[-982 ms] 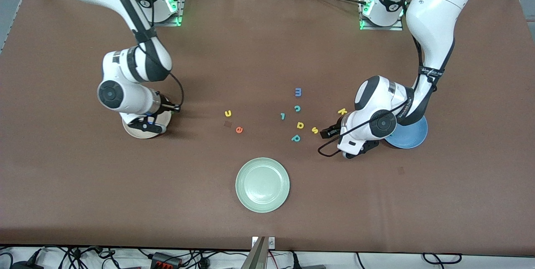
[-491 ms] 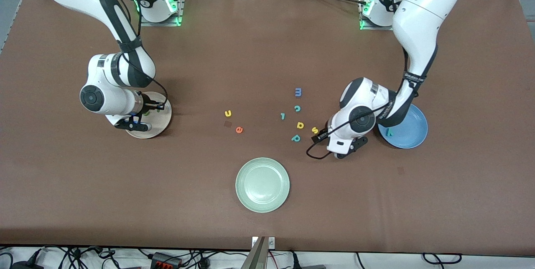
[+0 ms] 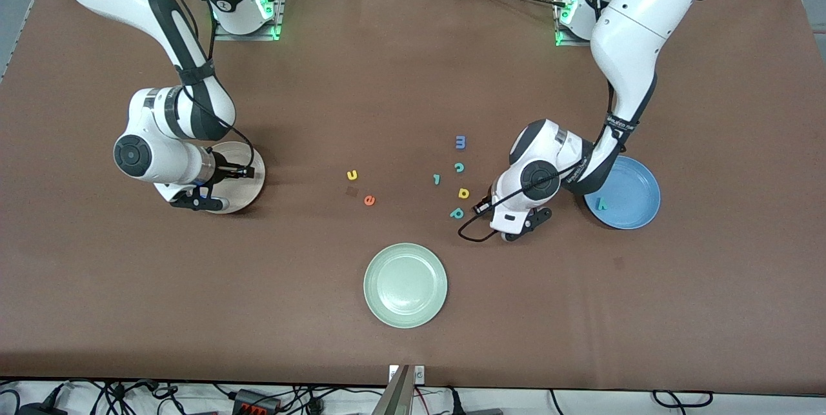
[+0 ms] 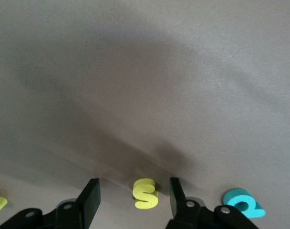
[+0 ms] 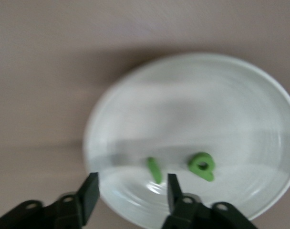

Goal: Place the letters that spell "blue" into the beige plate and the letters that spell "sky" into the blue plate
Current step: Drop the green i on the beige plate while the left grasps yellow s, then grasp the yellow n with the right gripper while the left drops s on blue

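Note:
My left gripper [image 3: 484,206] hangs low over the table with its jaws open on either side of the yellow s [image 4: 146,193], touching neither side. The blue plate [image 3: 635,189] holds the teal y [image 3: 601,204]. The k is hidden under the left arm. My right gripper [image 3: 248,172] is open above the beige plate [image 3: 253,190]. In the right wrist view that plate [image 5: 259,95] holds the green l [image 5: 154,170] and green d [image 5: 201,165]. The yellow u [image 3: 352,175] and orange e [image 3: 369,201] lie mid-table.
Near the s lie a teal p [image 3: 457,212], yellow a [image 3: 463,193], teal c [image 3: 459,167], blue m [image 3: 460,141] and a thin teal letter [image 3: 437,179]. A pale green plate [image 3: 405,284] sits nearer the camera.
The left arm swung off the blue plate, uncovering the teal y, and came down around the s. The right arm shifted over the beige plate toward its own end of the table.

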### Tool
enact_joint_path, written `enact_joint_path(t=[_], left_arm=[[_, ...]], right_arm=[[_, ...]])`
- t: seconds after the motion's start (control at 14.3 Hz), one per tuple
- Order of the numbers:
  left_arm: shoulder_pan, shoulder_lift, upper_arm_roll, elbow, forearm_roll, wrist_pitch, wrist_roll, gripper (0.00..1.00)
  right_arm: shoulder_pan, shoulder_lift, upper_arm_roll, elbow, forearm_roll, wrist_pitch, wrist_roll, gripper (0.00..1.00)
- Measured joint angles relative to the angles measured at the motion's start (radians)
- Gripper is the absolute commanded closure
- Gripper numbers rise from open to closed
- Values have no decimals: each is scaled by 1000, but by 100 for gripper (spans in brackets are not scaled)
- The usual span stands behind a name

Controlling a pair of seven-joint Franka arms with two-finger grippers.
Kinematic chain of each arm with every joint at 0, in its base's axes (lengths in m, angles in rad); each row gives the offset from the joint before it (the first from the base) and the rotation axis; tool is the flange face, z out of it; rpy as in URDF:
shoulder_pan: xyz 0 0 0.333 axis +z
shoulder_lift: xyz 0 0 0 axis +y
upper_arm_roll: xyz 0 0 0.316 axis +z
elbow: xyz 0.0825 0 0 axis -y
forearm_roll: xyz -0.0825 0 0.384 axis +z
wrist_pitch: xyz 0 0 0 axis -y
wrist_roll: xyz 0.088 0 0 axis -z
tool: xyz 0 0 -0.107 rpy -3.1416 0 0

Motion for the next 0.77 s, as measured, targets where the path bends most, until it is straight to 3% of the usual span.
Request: enact_joint_path(t=[0.14, 0.35, 0.56, 0.77], left_arm=[[0, 0, -1, 2, 0, 8, 0, 71], [-5, -2, -2, 5, 1, 8, 0, 76], [-10, -2, -2, 5, 6, 9, 0, 96], [-10, -3, -2, 6, 6, 9, 1, 98]], right_arm=[[63, 0, 4, 53, 1, -16, 16, 0], [173, 25, 10, 105, 2, -14, 34, 0], [273, 75, 13, 166, 2, -7, 43, 0], [331, 144, 14, 234, 1, -5, 43, 3]])
